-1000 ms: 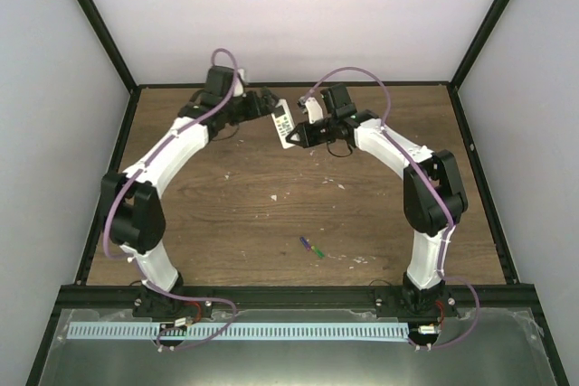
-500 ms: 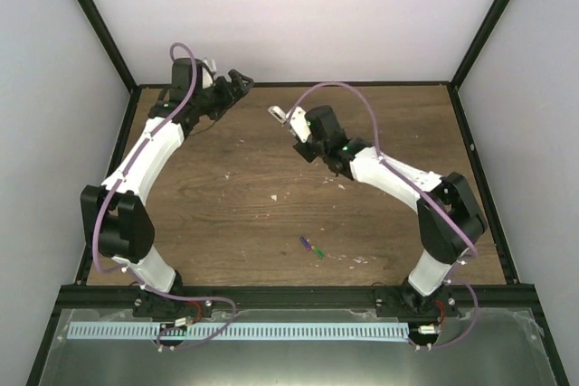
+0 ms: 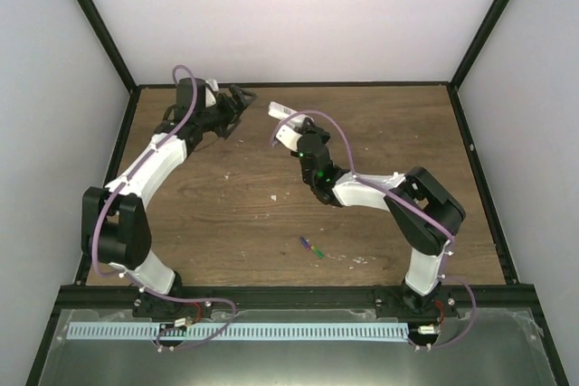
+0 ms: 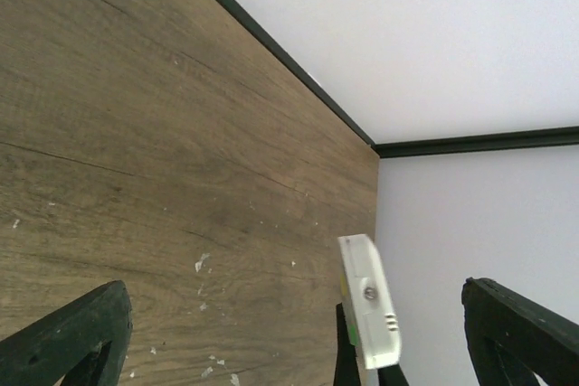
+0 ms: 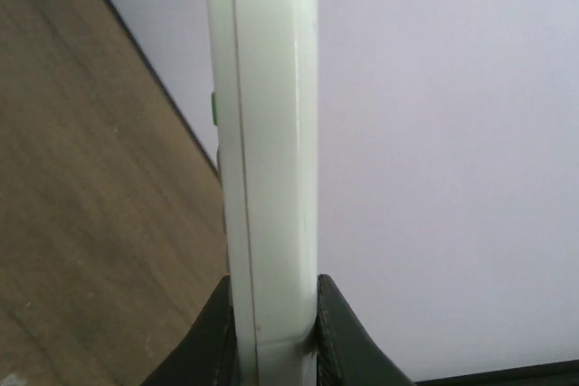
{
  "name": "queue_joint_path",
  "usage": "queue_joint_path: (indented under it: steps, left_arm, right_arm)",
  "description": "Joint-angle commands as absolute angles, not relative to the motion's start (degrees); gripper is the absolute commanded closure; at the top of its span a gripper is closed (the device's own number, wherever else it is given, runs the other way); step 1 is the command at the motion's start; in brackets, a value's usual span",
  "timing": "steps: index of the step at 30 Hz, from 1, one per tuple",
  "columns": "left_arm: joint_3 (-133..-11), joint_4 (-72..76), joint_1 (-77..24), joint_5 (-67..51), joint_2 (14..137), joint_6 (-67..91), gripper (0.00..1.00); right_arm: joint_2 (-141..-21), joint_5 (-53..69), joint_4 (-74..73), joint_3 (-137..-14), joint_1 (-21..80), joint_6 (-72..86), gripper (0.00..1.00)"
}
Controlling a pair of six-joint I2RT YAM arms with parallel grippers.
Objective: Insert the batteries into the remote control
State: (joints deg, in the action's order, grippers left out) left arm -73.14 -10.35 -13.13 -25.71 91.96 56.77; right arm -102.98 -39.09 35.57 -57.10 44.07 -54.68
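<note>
Remote control pointing straight out from my right gripper, clamped by one end, arm reaching far-left, left gripper spread wide.

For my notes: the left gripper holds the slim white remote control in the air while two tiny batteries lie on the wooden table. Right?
Wrong arm: the right gripper holds the slim white remote control in the air, as the right wrist view shows. The left gripper is open. The purple-blue and green batteries do lie on the wooden table.
</note>
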Motion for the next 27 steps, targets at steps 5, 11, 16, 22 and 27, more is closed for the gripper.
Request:
queue_joint_path:
  steps: [5,11,16,22,27]
  left_arm:
    - [-68.44,-0.13,-14.42,-26.40,89.96,61.95,0.13]
    - [-69.09,-0.19,-14.98,-26.80,90.66,62.48,0.15]
    - [-69.26,-0.57,-15.42,-27.07,91.11,62.57,0.17]
    - [-69.60,-1.48,-15.73,-26.53,91.01,61.62,0.19]
    - [-69.99,-1.08,-15.98,-27.28,91.64,61.95,0.26]
  right_arm:
    - [-105.63,-43.09,50.42,-59.33,47.54,-63.01,0.98]
    - [-107.16,-42.85,52.48,-59.28,48.22,-65.14,0.98]
    - [-108.28,-43.06,53.53,-59.93,48.47,-66.51,0.98]
    - [-109.04,-43.16,55.29,-60.44,49.09,-68.29,0.98]
    - [-109.71,-42.99,55.62,-60.82,49.48,-68.79,0.98]
